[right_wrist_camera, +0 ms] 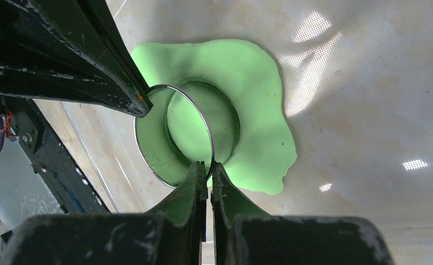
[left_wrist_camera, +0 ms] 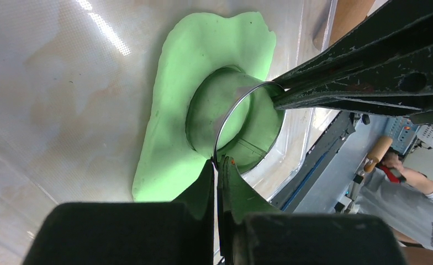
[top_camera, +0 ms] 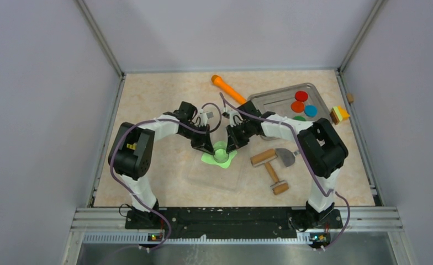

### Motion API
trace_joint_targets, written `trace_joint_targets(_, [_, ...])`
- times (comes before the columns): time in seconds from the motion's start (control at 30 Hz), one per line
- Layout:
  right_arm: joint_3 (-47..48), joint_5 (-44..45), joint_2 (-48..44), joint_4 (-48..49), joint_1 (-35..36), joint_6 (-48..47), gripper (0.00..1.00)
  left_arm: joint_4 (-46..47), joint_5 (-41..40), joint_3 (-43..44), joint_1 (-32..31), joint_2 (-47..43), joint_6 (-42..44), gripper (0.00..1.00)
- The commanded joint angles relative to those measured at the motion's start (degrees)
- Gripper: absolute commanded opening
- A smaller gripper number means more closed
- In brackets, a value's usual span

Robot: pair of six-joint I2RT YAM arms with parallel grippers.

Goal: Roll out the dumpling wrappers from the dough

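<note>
The left fingers [left_wrist_camera: 199, 190] and right fingers [right_wrist_camera: 191, 185] clamp the rim of the ring cutter [right_wrist_camera: 148, 154] at 10 and 2 o'clock, atop the dough [right_wrist_camera: 253, 110]

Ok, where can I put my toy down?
Bare table: back left, between the wall and the orange rolling pin; also the near edge of the clear mat. Crowded: the middle, where left gripper and right gripper pinch the ring cutter on the dough, and the right, with tray, wooden roller, scraper.
</note>
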Motion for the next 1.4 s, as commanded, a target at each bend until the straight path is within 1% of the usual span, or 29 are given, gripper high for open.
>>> trace_joint_targets(0.0, [-5.2, 8.7, 4.0, 1.1, 2.3, -4.1, 0.00, 5.4, -9.3, -4.1, -2.0, 1.3, 3.0, 0.00])
trace_joint_targets(0.1, [-5.2, 9.6, 3.8, 2.3, 2.8, -4.2, 0.00, 6.7, -10.8, -5.3, -2.2, 0.6, 2.2, 0.00])
trace_joint_targets(0.2, [-3.5, 9.4, 3.3, 1.8, 3.0, -4.3, 0.00, 5.8, -10.7, -4.7, -2.1, 0.1, 2.3, 0.00])
trace_joint_targets(0.3, [1.5, 5.2, 2.0, -2.1, 2.6, -6.4, 0.00, 3.7, -9.5, -2.3, -1.7, -1.3, 2.5, 0.00])
trace_joint_targets(0.4, [6.1, 0.4, -1.7, -5.4, 1.8, -8.4, 0.18, 1.5, -4.9, 1.0, -1.2, -4.0, 2.4, 0.18])
trace_joint_targets(0.43, [7.4, -0.8, -3.0, -6.3, 1.7, -9.3, 0.21, 0.6, -3.4, 2.4, -1.1, -4.7, 2.3, 0.23])
trace_joint_targets(0.53, [10.3, -2.8, -6.4, -9.3, 1.6, -12.9, 0.27, -2.1, 0.5, 6.4, -0.7, -6.2, 2.3, 0.33])
trace_joint_targets(0.63, [9.8, -3.1, -9.0, -10.7, 1.6, -16.7, 0.28, -4.8, 0.6, 9.6, -0.4, -6.4, 3.0, 0.39])
trace_joint_targets(0.7, [8.4, -3.3, -10.2, -11.7, 1.7, -21.3, 0.28, -5.1, -0.8, 10.7, -0.4, -5.7, 3.6, 0.40])
trace_joint_targets(0.77, [6.6, -5.7, -11.7, -11.7, 1.9, -29.1, 0.28, -4.7, -1.7, 11.7, -0.3, -3.6, 4.3, 0.38])
trace_joint_targets(0.83, [3.7, -5.1, -14.1, -10.6, 3.7, -41.2, 0.29, -6.0, -1.3, 13.7, -0.4, -0.1, 5.8, 0.36])
trace_joint_targets(0.93, [-2.9, 0.7, -18.4, -6.8, 8.8, -61.6, 0.33, -8.1, 0.4, 16.9, -0.4, 4.2, 8.7, 0.34])
trace_joint_targets(1.0, [-6.7, 3.6, -20.2, -2.0, 11.0, -69.4, 0.36, -9.3, 0.9, 18.1, -0.4, 5.6, 10.0, 0.35])
trace_joint_targets(1.1, [-5.6, 3.5, -18.4, -2.0, 12.6, -73.8, 0.37, -9.5, 0.8, 18.1, -0.5, 6.0, 12.3, 0.38])
trace_joint_targets(1.23, [-2.4, 3.2, -14.4, -3.7, 13.9, -74.5, 0.36, -10.5, 1.9, 17.8, -0.4, 6.9, 13.1, 0.34])
trace_joint_targets(1.37, [-1.5, 3.4, -11.6, -5.5, 14.6, -76.2, 0.35, -10.8, 3.1, 16.2, -0.6, 6.5, 13.6, 0.33])
